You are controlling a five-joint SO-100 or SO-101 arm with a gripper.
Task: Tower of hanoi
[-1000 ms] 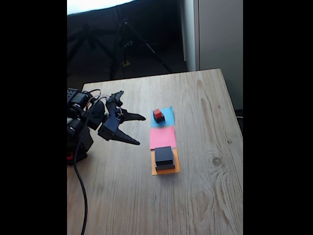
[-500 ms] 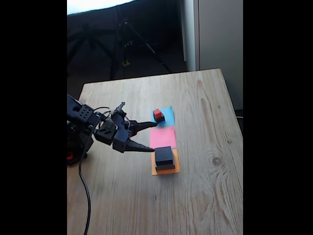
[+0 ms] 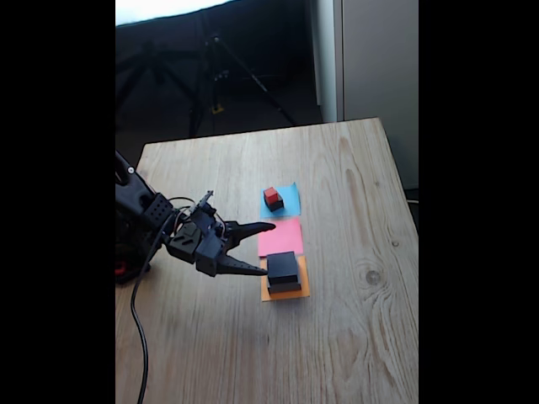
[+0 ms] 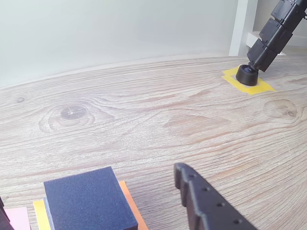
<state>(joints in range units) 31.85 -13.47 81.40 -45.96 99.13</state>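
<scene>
Since a second ago our claw [image 3: 268,247] has swung out from beside the arm's base toward the paper squares, and it now hangs spread, empty, just beside the black block [image 3: 283,268]. That block sits on a flat grey slab [image 3: 285,287] on the orange square [image 3: 285,290]. The red cube [image 3: 271,195] rides a small black cube [image 3: 275,204] on the blue square [image 3: 280,200], with the pink square [image 3: 280,236] bare between them.

In the wrist view the black block [image 4: 88,199] lies left of one toothed finger [image 4: 206,203], and the edge of the other shows at the bottom left corner. We judge the risks to be:
- the lower finger nudging the block and dragging the stack off its square;
- gripping the slab along with the block.
</scene>
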